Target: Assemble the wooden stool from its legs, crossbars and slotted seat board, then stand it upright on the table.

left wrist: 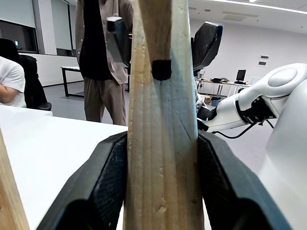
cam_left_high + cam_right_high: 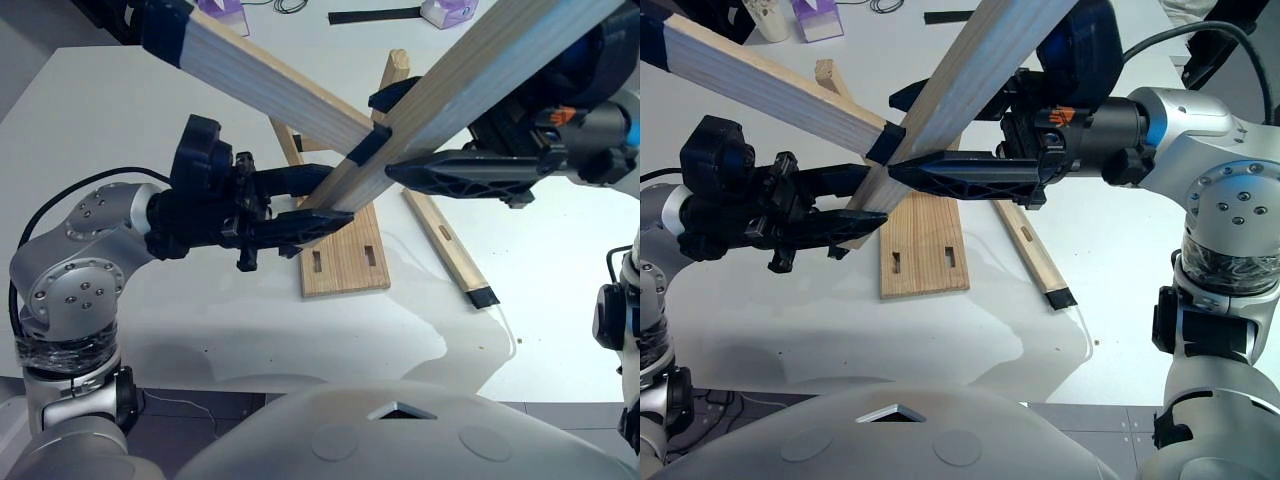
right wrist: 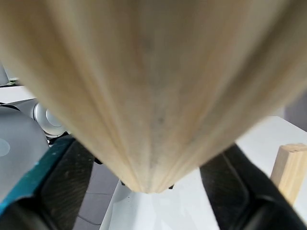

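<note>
The stool is not built yet; I think the job is near its start. The left gripper (image 2: 335, 197) is closed tight on the low end of a long stick (image 2: 480, 75), with its fingers (image 1: 108, 177) pressed on both sides of the wood. The right gripper (image 2: 380, 135) sits a bit higher up the same stick. Its fingers (image 1: 207, 45) hug the two edges, so it looks closed on the stick too. The stick is up in the air and slants up past the right gripper.

A second stick (image 2: 270, 85) comes in from above the left gripper. Its dark tip (image 1: 161, 70) meets the long stick right between the two grippers. I cannot tell if it is pushed into a hole or only touching.

The seat board (image 2: 345, 265) lies flat on the table (image 2: 550, 300), under the left gripper's tip, with its two slots (image 2: 317, 262) empty. A loose leg (image 2: 450, 245) lies on the table under the right gripper, with nothing joined to it. Another wooden piece (image 2: 398, 62) stands upright beyond the right gripper.

So most of the work is left: join the sticks, fit the legs into the seat board, then stand the stool up.
</note>
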Controlling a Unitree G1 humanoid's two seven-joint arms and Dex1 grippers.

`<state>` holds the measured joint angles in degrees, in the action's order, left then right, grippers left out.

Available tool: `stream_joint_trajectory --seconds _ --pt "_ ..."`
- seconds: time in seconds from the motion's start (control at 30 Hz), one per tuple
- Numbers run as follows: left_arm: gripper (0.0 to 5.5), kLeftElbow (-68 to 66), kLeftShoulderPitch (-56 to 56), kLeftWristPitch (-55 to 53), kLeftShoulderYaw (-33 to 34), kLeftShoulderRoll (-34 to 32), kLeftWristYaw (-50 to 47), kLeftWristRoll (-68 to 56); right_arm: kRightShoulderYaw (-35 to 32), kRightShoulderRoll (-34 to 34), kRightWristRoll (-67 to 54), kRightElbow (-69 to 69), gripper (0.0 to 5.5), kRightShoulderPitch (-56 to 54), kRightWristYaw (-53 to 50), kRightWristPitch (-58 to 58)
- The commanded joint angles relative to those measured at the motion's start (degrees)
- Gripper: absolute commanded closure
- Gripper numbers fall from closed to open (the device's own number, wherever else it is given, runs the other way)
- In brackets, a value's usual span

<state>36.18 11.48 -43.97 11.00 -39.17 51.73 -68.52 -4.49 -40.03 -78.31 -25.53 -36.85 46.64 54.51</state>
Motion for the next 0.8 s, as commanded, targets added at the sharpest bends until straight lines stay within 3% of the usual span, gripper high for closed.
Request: stream_joint_trajectory --seconds 0.03,0.17,0.63,0.67,0.8 --pt "3.47 0.49 0.95 1.29 -1.24 0.20 -0.25 0.77 1.45 -0.17 2.69 -0.53 2.89 -0.06 1.64 0.05" --pt "3.47 0.36 1.56 2.47 -1.95 0.68 -0.98 1.58 2.49 -0.75 5.84 -1.04 3.45 0.72 3.73 -0.53" --pt "3.47 -1.80 1.50 3.87 -5.68 0.13 -2.25 10.56 1.85 -0.09 8.99 -1.10 3.46 1.92 4.67 -2.72" --pt "3.11 -1.97 0.46 3.67 -6.67 -1.13 -1.43 12.22 1.53 0.08 8.99 -0.93 3.46 1.81 4.44 -2.93" --pt "2.54 -2.45 -5.04 6.98 -10.75 -5.61 3.91 20.65 0.97 -0.23 10.39 -0.22 3.46 1.88 4.73 -3.59"
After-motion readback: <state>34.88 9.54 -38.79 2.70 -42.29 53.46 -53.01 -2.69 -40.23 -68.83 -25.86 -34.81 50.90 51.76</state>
